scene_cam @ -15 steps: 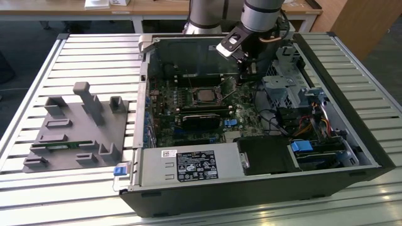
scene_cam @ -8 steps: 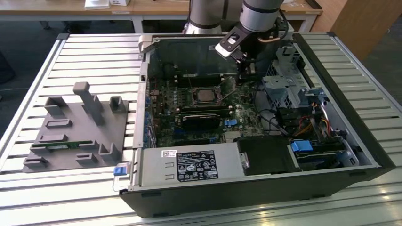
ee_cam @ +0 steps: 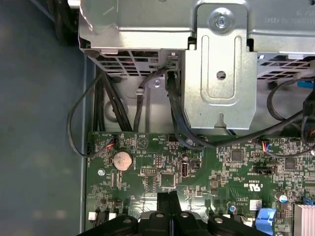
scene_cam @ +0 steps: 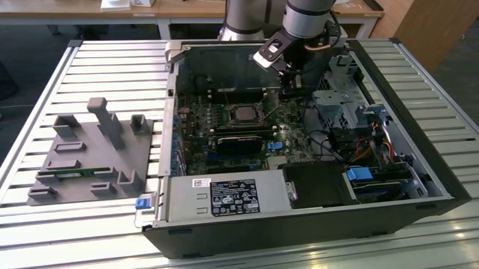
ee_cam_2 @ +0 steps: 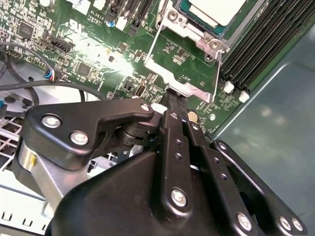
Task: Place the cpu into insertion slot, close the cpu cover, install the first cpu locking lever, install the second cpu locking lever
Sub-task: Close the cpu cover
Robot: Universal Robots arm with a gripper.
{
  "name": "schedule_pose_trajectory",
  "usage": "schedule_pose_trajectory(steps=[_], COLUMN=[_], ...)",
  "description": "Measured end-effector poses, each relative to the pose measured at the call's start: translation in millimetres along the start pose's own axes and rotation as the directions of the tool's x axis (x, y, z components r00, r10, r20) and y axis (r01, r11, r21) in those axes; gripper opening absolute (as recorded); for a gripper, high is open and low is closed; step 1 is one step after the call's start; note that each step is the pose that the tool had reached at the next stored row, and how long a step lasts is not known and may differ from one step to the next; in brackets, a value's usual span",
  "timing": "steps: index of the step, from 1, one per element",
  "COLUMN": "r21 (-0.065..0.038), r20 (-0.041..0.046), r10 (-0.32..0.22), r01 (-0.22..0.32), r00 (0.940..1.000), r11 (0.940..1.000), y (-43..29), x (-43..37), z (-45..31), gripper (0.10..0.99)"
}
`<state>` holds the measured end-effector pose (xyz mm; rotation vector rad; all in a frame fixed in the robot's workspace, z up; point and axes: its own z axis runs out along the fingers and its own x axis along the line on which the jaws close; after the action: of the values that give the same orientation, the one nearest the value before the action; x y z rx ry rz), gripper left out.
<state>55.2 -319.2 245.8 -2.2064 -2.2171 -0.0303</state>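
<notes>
The cpu (scene_cam: 243, 114) lies flat in the insertion slot (scene_cam: 228, 107) on the green board inside the open computer case. In the second wrist view the cpu (ee_cam_2: 216, 10) shows its silver top inside the slot's metal rim (ee_cam_2: 187, 27). The cpu cover (ee_cam_2: 192, 89) is swung open away from the slot, with green board showing through its window. My gripper (ee_cam_2: 176, 98) is shut, its tips right at the cover's free edge; they do not pinch it. In the exterior view the gripper (scene_cam: 288, 89) hangs just to the right of the slot. In the first wrist view the shut fingertips (ee_cam: 168, 195) point at the board.
A silver drive cage (scene_cam: 337, 106) and black cables (ee_cam: 177, 123) stand close beside the gripper. Memory slots (ee_cam_2: 266, 44) run along one side of the slot. A black block (scene_cam: 239, 143) sits nearer the camera than the slot. A grey parts fixture (scene_cam: 90, 151) lies on the slatted table at the exterior view's left.
</notes>
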Motion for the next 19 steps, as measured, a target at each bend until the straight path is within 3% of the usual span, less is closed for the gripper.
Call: schedule_pose_trajectory(steps=[19], r21=[0.0], r20=[0.0], r10=[0.0], r01=[0.0], r00=[1.0], r11=[1.0], y=[-6.8], x=[0.0], z=[0.0], gripper=[0.106])
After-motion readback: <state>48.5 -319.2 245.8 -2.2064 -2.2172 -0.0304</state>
